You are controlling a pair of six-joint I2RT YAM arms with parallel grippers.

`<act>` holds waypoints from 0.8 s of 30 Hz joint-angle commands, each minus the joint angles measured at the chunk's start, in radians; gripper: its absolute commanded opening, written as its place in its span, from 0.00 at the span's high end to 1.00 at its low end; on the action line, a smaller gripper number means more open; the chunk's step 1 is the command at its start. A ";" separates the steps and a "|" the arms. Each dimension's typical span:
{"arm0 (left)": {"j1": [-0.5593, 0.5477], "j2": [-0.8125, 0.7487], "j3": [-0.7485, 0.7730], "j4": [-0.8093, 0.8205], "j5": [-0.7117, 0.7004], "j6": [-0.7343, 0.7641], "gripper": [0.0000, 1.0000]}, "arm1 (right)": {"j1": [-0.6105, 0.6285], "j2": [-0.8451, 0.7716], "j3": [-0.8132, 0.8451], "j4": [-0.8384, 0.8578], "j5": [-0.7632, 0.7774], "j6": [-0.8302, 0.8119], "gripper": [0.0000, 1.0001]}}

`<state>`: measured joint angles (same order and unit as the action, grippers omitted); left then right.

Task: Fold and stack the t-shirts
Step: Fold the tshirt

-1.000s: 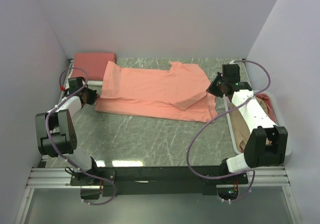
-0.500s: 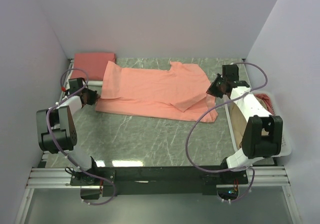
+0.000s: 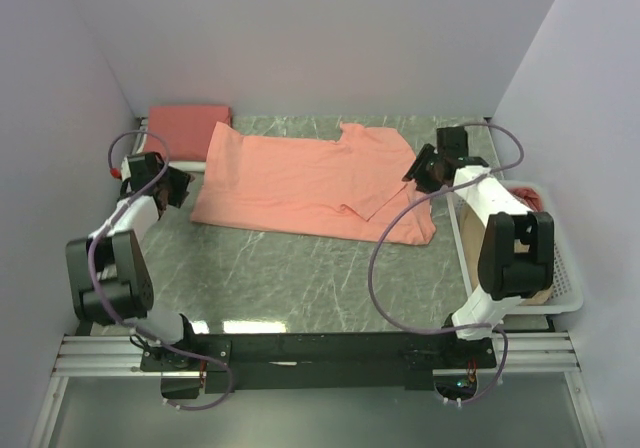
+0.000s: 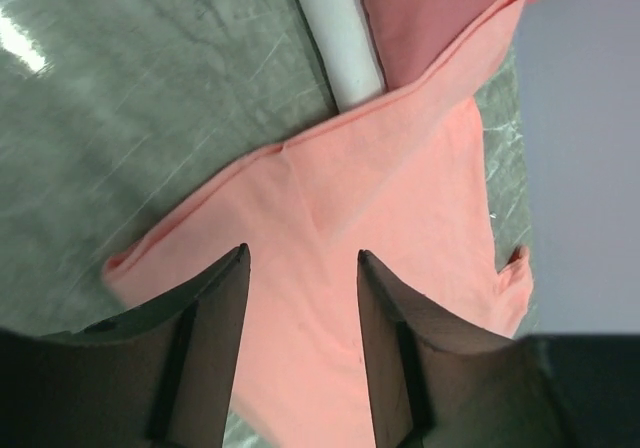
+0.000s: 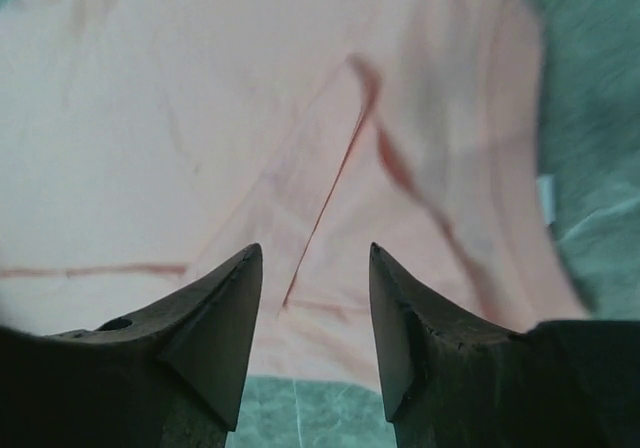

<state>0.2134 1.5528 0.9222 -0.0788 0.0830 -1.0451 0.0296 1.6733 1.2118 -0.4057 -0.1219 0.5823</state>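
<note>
A salmon-pink t-shirt (image 3: 305,180) lies spread across the middle of the green marble table, with one sleeve folded in over its right half. Another salmon t-shirt (image 3: 187,124) sits folded at the back left corner. My left gripper (image 3: 178,187) hovers open at the spread shirt's left edge; the left wrist view shows its fingers (image 4: 302,256) apart above the pink cloth (image 4: 400,198), holding nothing. My right gripper (image 3: 417,172) stands open over the shirt's right side; in the right wrist view its fingers (image 5: 313,250) frame a fold line on the t-shirt (image 5: 250,118) with nothing between them.
A white lattice basket (image 3: 566,268) stands at the right edge with pink cloth (image 3: 531,199) in it, partly hidden by my right arm. A white bar (image 4: 335,28) runs along the table's left edge by the folded shirt. Grey walls close in on three sides.
Both grippers have opened and let go of the spread shirt, whose right hem now lies flat. The left gripper has drawn back a little to the left.
</note>
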 commanded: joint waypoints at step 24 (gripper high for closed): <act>-0.089 -0.217 -0.243 0.057 -0.051 -0.038 0.54 | 0.291 0.088 -0.198 0.245 0.034 0.182 0.54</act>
<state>0.1272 1.3418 0.6811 -0.0639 0.0284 -1.0863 0.3130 1.7515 0.9894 -0.1997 -0.0990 0.7399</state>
